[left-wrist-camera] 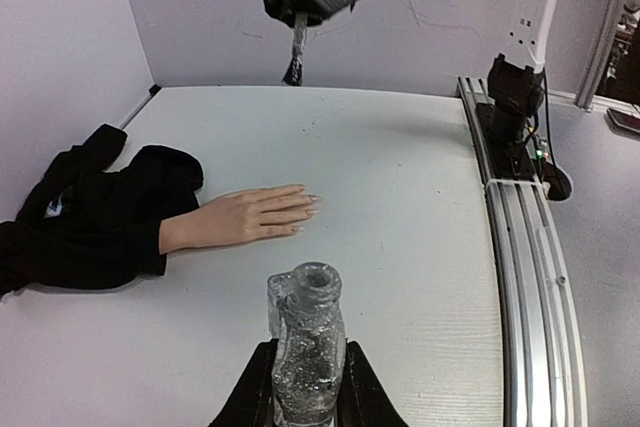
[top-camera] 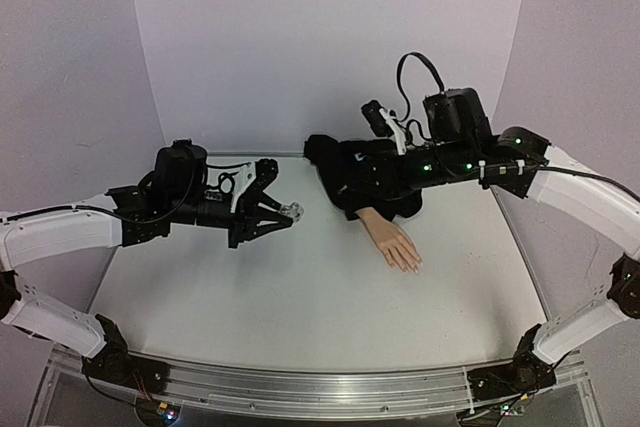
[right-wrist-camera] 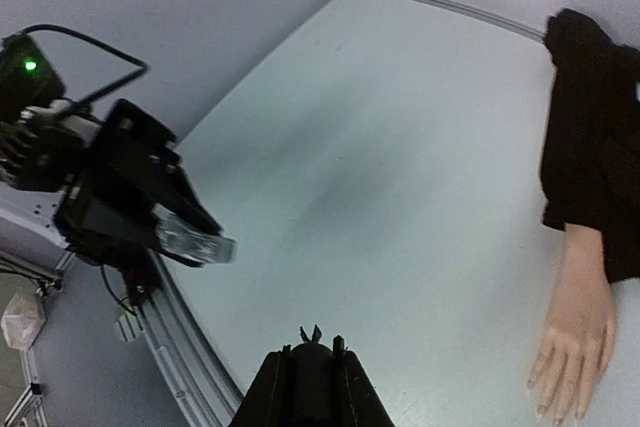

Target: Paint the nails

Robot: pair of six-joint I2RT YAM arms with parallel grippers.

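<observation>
1. two arms hang over the white tabletop (top-camera: 300,297), one on each side.
2. left fingers (left-wrist-camera: 252,397) are clamped on a small clear bottle (left-wrist-camera: 306,337) with glittery contents. its neck is open and points toward the mannequin hand (left-wrist-camera: 250,217).
3. right fingers (right-wrist-camera: 282,392) are closed on a brush (left-wrist-camera: 297,47). in the left wrist view a pale stem with a dark tip hangs below them, high over the far side of the tabletop.
4. the hand lies flat, palm down, right of centre on the tabletop. its wrist runs into a black sleeve (top-camera: 350,172) bunched toward the back wall, under the right arm.
5. the nails (left-wrist-camera: 308,210) tip the outstretched fingers, which point toward the near right edge. they look pale and glossy, but are too small to tell whether any carries paint.
6. the brush tip is well apart from the nails, up in the air behind them.
7. the bottle sits left of the hand, well apart, with bare tabletop between them.
</observation>
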